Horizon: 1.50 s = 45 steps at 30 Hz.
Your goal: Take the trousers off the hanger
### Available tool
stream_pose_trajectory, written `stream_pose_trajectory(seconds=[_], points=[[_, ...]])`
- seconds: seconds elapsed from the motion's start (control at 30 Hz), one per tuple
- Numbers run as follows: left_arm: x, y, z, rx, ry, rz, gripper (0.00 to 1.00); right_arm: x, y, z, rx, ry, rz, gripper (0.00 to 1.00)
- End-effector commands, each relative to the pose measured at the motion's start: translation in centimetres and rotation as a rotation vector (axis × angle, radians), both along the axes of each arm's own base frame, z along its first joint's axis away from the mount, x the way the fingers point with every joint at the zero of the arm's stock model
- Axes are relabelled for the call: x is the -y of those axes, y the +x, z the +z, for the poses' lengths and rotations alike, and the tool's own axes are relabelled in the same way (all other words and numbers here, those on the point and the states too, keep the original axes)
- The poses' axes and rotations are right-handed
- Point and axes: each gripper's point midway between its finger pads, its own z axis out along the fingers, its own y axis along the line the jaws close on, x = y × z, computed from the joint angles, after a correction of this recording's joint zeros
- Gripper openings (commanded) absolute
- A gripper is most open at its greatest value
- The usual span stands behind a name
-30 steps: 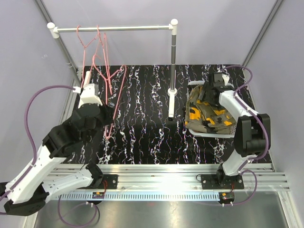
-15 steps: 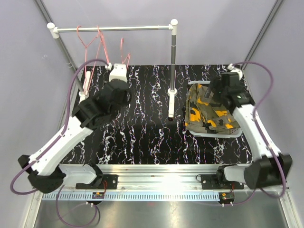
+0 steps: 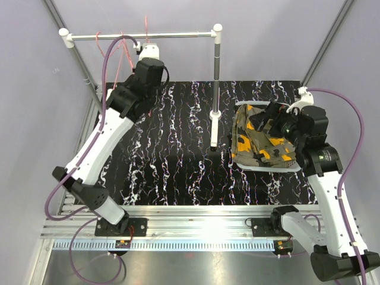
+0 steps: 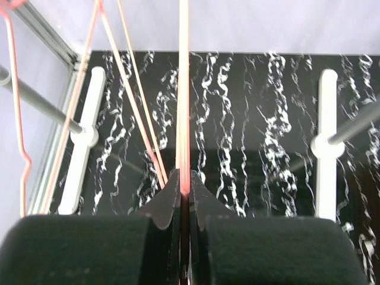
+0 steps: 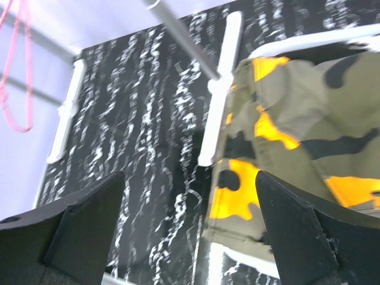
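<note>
The olive camouflage trousers (image 3: 261, 139) with orange and black patches lie folded in a white tray (image 3: 261, 169) at the right, off any hanger. They also show in the right wrist view (image 5: 309, 136). The plain orange and the black pairs are hidden. My left gripper (image 3: 146, 46) is raised to the rail and shut on a bare pink wire hanger (image 3: 146, 27), seen pinched between the fingers in the left wrist view (image 4: 183, 89); gripper (image 4: 184, 173). My right gripper (image 3: 268, 116) is open and empty above the trousers' far left edge, jaws wide apart (image 5: 190, 175).
A white-and-metal clothes rack spans the back: rail (image 3: 178, 35), right post (image 3: 217, 77) with its foot (image 3: 214, 127) beside the tray. Other bare pink hangers (image 3: 113, 53) hang at the rail's left end. The table top (image 3: 178, 148) is black marble-patterned.
My left arm has moved the pink hanger back over the table's left side to the rail. My right arm has drawn back from the trousers in the tray.
</note>
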Motion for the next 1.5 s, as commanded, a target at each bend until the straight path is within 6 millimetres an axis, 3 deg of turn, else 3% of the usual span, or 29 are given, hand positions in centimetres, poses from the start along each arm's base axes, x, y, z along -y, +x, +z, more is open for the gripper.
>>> stream_pose_trajectory(seconds=[0.0, 0.03, 0.07, 0.13, 0.27, 0.37, 0.5, 0.63, 0.73, 0.77, 0.97, 1.03, 1.2, 1.47], points=[[-0.1, 2.6, 3.7, 0.108, -0.026, -0.008, 0.0, -2.1, -0.4, 0.3, 0.017, 0.064, 0.105, 1.0], [0.6, 3.6, 2.7, 0.081, -0.016, -0.025, 0.0, -2.1, -0.5, 0.0, 0.007, 0.064, 0.108, 0.99], [0.3, 4.3, 3.3, 0.09, -0.021, -0.02, 0.0, -2.2, -0.5, -0.4, -0.004, 0.065, 0.109, 1.0], [0.6, 5.2, 2.5, 0.061, -0.01, -0.033, 0.0, -2.5, -0.5, -1.4, -0.026, 0.078, 0.121, 0.99], [1.5, 7.0, -1.5, -0.038, 0.015, -0.036, 0.0, -3.1, -0.9, -1.9, -0.03, 0.113, 0.145, 0.99], [2.0, 7.0, -4.6, -0.098, 0.011, -0.046, 0.0, -3.4, -1.5, -1.7, -0.026, 0.131, 0.163, 1.0], [2.3, 6.5, -6.6, -0.131, -0.009, -0.054, 0.0, -3.6, -2.1, -1.1, -0.019, 0.138, 0.182, 0.99], [2.9, 5.6, -6.6, -0.134, -0.056, -0.086, 0.0, -3.3, -2.5, -0.8, -0.013, 0.118, 0.179, 1.0], [3.2, 4.6, -5.7, -0.121, -0.098, -0.113, 0.06, -3.2, -2.9, -0.9, -0.025, 0.101, 0.182, 0.99], [3.3, 4.4, -5.2, -0.106, -0.108, -0.122, 0.0, -3.1, -3.0, -1.1, -0.036, 0.095, 0.181, 0.99], [3.3, 3.5, -3.5, -0.081, -0.145, -0.144, 0.0, -2.6, -3.4, -0.5, -0.01, 0.079, 0.162, 0.99], [3.5, 3.5, -4.0, -0.091, -0.143, -0.148, 0.0, -2.6, -3.4, -0.3, -0.008, 0.081, 0.161, 0.99], [4.1, 3.8, -8.3, -0.183, -0.118, -0.158, 0.0, -2.7, -3.6, -0.1, -0.001, 0.088, 0.163, 0.99], [4.9, 4.4, -11.9, -0.258, -0.105, -0.163, 0.0, -2.6, -4.0, 0.2, 0.014, 0.091, 0.165, 0.99]])
